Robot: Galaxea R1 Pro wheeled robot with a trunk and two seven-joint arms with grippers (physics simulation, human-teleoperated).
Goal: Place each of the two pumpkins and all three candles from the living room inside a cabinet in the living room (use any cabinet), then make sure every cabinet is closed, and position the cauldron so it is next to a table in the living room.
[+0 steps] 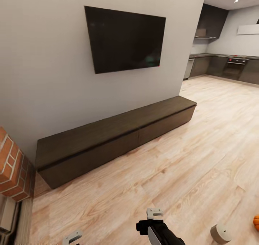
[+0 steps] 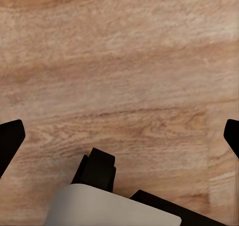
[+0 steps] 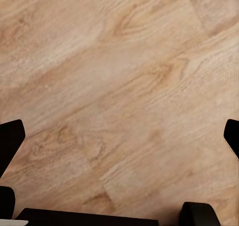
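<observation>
From the left: a brick fireplace (image 1: pixel 10 165) meets the long dark cabinet (image 1: pixel 115 140), which runs along the wall under the TV (image 1: pixel 126 39) with every drawer front flush; the kitchen (image 1: pixel 230 65) lies beyond at the far right. I judge the robot to be between fetches, facing the cabinet with nothing in hand. The left gripper (image 2: pixel 119 136) looks straight down at bare plank floor (image 2: pixel 119 61), its fingers spread to the frame's edges and empty; the right gripper (image 3: pixel 119 136) is the same, wide apart over floor. A pumpkin (image 1: pixel 256 221) sits on the floor at the far right edge (half cut off), near a pale grey cylinder (image 1: pixel 220 234) that may be part of the robot, though I cannot tell. The next move probably calls for turning right and reaching low; nothing blocks the way.
</observation>
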